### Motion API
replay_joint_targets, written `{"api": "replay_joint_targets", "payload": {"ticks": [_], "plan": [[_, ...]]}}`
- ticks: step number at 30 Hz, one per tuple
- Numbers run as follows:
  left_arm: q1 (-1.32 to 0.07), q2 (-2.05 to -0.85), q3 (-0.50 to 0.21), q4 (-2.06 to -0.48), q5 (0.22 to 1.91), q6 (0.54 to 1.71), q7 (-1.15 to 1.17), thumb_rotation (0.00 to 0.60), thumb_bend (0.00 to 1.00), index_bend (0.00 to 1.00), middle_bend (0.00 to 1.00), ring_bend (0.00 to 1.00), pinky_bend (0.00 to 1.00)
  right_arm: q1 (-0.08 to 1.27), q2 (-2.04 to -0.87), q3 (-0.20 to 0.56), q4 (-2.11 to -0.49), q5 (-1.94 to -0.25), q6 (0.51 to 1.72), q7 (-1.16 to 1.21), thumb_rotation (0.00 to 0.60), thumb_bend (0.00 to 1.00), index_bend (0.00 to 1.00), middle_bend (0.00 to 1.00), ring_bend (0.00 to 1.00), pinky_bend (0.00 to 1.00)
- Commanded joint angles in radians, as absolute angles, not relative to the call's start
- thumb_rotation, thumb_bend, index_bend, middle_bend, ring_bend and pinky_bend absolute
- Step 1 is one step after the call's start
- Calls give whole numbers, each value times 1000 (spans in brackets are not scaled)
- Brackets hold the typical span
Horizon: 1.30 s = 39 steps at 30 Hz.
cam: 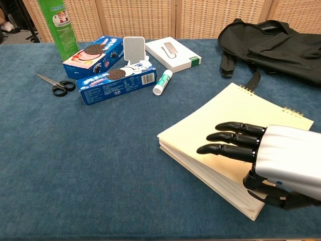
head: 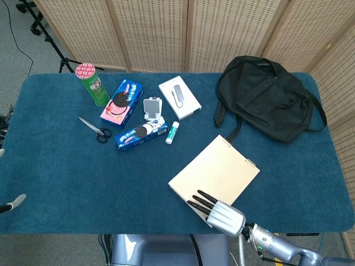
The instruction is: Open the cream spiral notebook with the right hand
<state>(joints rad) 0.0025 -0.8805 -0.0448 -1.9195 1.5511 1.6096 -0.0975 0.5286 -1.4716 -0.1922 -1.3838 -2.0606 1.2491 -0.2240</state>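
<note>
The cream spiral notebook (head: 219,169) lies closed on the blue tablecloth at the front right, its wire spine along the far right edge. In the chest view the notebook (cam: 225,118) fills the right half. My right hand (head: 217,213) is at its near corner. The black fingers (cam: 225,149) lie flat on the cover, and the thumb sits below against the page edges, so the right hand (cam: 273,163) pinches that corner. The cover is not lifted. My left hand shows only at the left edge of the head view.
A black backpack (head: 266,97) lies behind the notebook at the back right. A glue stick (head: 172,132), two cookie boxes (head: 140,133), a white box (head: 179,97), scissors (head: 95,129) and a green can (head: 92,84) stand at the back left. The table's front edge (head: 166,233) is just below the hand.
</note>
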Motion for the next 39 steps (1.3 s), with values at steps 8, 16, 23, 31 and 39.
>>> {"api": "replay_joint_targets", "payload": {"ticks": [8, 16, 23, 31, 39], "plan": [[4, -879, -46, -1918, 1547, 1612, -106, 600, 0, 0, 0, 0, 0, 536, -1466, -98, -1408, -1948, 1299, -111, 600, 956, 682, 134, 0, 0], [11, -872, -44, -1913, 1555, 1622, -131, 600, 0, 0, 0, 0, 0, 526, -1379, 39, -1468, -1711, 1302, 48, 600, 956, 685, 139, 0, 0], [11, -871, -42, -1912, 1556, 1621, -132, 600, 0, 0, 0, 0, 0, 511, -1332, 153, -1442, -1483, 1259, 224, 600, 956, 689, 145, 0, 0], [13, -869, -40, -1912, 1560, 1624, -135, 600, 0, 0, 0, 0, 0, 506, -1323, 265, -1304, -1244, 1155, 346, 600, 965, 690, 151, 0, 0], [7, -874, -43, -1918, 1550, 1611, -115, 600, 0, 0, 0, 0, 0, 511, -1356, 331, -1113, -1028, 981, 402, 600, 974, 692, 152, 0, 2]]}}
